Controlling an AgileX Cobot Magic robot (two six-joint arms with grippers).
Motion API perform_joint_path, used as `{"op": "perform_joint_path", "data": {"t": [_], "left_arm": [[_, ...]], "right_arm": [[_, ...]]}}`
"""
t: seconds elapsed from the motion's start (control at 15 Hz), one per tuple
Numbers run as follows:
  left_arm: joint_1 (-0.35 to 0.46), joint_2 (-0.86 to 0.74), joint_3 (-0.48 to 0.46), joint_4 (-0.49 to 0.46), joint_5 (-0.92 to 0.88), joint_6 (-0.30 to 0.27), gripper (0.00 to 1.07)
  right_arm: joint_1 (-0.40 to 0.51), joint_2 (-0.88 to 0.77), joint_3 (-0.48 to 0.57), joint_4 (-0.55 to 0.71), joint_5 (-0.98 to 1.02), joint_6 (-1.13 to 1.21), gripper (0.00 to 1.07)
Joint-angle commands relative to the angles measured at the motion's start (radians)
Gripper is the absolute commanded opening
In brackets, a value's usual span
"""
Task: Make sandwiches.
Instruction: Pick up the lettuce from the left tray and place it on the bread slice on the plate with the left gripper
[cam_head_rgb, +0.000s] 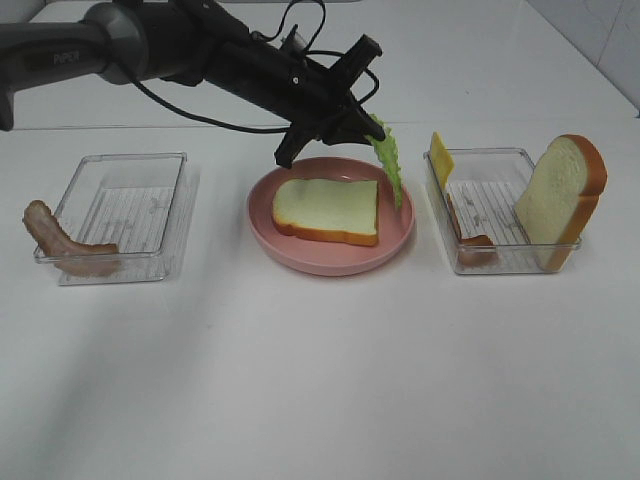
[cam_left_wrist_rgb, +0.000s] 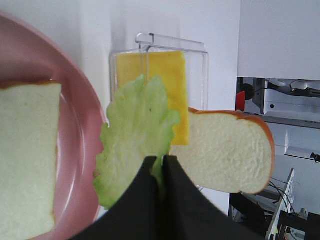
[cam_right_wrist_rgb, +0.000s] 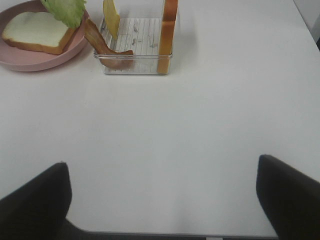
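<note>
The left claw (cam_head_rgb: 375, 130) is pinched shut on the upper edge of the lettuce leaf (cam_head_rgb: 390, 165), which hangs from it in the upper middle of the high view. The leaf's long axis runs nearly straight down. Its lower tip hovers at the right rim of the pink plate (cam_head_rgb: 330, 262), and whether it touches cannot be told.

One bread slice (cam_head_rgb: 328, 208) lies flat on the plate, down and to the left of the leaf in the frame. By that, the leaf probably has to shift left and tip over to lie flat across the bread.

The right claw (cam_right_wrist_rgb: 162, 200) stands wide and empty over bare desk (cam_head_rgb: 320, 380), well apart from the plate, so the left arm is the nearer one. The cheese (cam_head_rgb: 440, 158), a bacon strip (cam_head_rgb: 470, 235) and the second bread slice (cam_head_rgb: 560, 200) wait in the right tray (cam_head_rgb: 500, 262).
</note>
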Motion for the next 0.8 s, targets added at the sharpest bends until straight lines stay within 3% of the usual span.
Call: {"op": "perform_joint_path", "data": {"t": [0.07,0.4,0.73,0.8], "left_arm": [[-0.001,0.017,-0.007,-0.009,0.008,0.001,0.00],[0.025,0.021,-0.007,0.137,0.054,-0.065,0.00],[0.046,0.020,-0.007,0.249,0.087,-0.066,0.00],[0.042,0.022,-0.007,0.340,0.088,-0.078,0.00]], "right_arm": [[0.004,-0.028,0.004,0.000,-0.005,0.007,0.98],[0.004,-0.028,0.004,0.000,-0.005,0.007,0.98],[0.004,-0.028,0.004,0.000,-0.005,0.007,0.98],[0.004,-0.028,0.004,0.000,-0.005,0.007,0.98]]}}
